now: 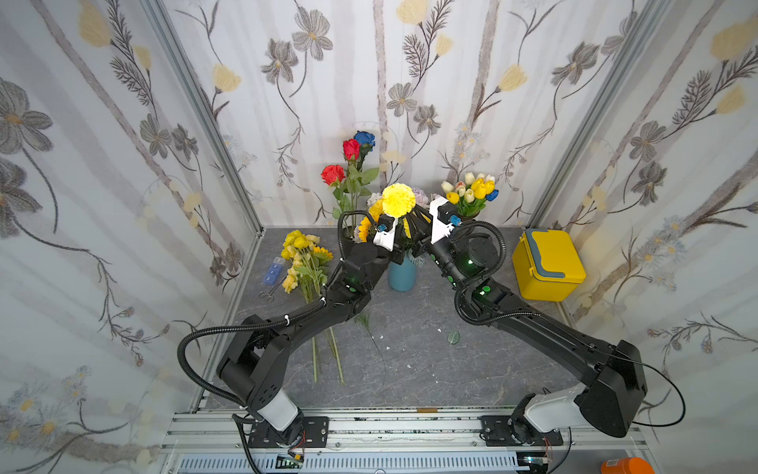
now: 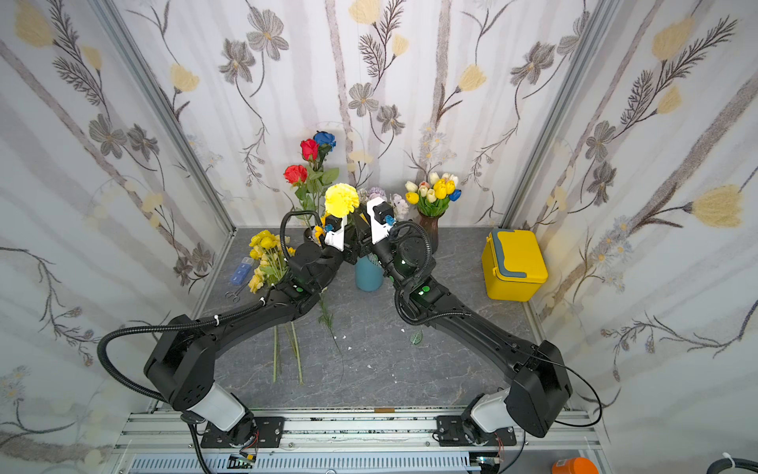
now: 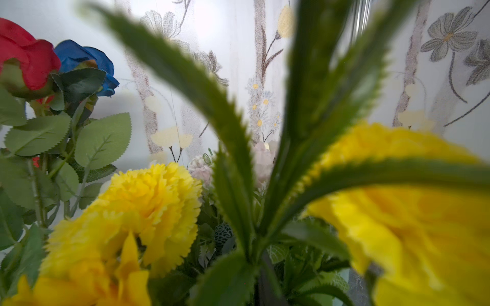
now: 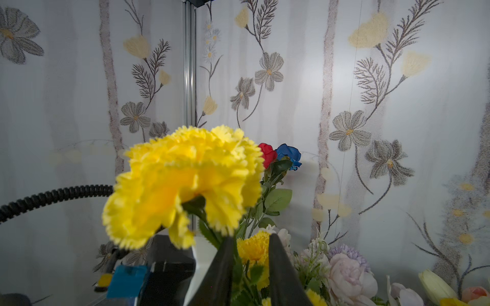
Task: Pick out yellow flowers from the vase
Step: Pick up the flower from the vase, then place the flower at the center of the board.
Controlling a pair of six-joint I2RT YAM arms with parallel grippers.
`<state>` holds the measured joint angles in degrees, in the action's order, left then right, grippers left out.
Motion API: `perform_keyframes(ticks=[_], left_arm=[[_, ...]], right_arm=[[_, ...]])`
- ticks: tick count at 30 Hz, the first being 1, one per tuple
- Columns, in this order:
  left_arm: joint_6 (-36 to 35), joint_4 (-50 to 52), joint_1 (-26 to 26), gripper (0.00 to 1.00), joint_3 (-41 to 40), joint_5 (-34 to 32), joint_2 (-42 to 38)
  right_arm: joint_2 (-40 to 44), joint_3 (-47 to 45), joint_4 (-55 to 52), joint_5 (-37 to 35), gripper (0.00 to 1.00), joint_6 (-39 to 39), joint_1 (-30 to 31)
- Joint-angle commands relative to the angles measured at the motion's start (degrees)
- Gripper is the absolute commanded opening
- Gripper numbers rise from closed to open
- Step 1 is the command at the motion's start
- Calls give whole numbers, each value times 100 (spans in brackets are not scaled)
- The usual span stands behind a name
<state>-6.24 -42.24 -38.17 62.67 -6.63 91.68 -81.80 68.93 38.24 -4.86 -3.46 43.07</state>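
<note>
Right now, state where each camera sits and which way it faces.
Top views: above the front rail, looking down and back; left arm, right arm whole, meeting over the blue vase.
Left wrist: on the left arm, inside the bouquet, facing the back wall past green leaves; no robot part clearly shows.
Right wrist: on the right arm, facing the back-left corner past the raised yellow carnation; right gripper and left arm's cable show.
Shared: every view catches the red rose and blue rose.

Blue vase [image 1: 402, 277] partly occluded, neck and rim unseen. Left wrist view: near yellow carnation [image 3: 413, 217] blurred, cut by edge. Right gripper [image 4: 250, 265] fingers cut off by frame edge; grip on stem [image 4: 212, 229] unclear.
</note>
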Motion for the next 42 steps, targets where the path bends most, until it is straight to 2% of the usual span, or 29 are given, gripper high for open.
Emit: perform_keyframes(ticks=[1,7,14,20,27,31,36,39,42], left_arm=[[-65,-204,-6,9,-98,101,-110],[19,47,-6,6,-40,118,-316],[436,1222,-90,4,515,300,-915],[790,2437,-164,3,832,318,-1700],[1222,4177,-226,2,957,637,-2887],[1611,5165,-237,2,590,799,-3476],[2478,5833,-255,2,-391,830,-4248],[3100,5902,-252,2,-1111,810,-4498],[3727,5507,-270,2,-1925,833,-4648]], right_arm=[[-3,64,185,-32,25,57,-2],[102,68,84,-8,30,165,-9],[774,-75,-709,-140,56,330,-9],[1892,-1020,-979,-242,70,478,-6],[3241,-2366,-1049,-448,84,426,-8],[3792,-3188,-1035,-824,96,628,-13],[4119,-3781,-1373,-1091,100,1069,-30],[4189,-4047,-1442,-1187,100,1384,-31],[4152,-4229,-1389,-1279,100,1679,-43]])
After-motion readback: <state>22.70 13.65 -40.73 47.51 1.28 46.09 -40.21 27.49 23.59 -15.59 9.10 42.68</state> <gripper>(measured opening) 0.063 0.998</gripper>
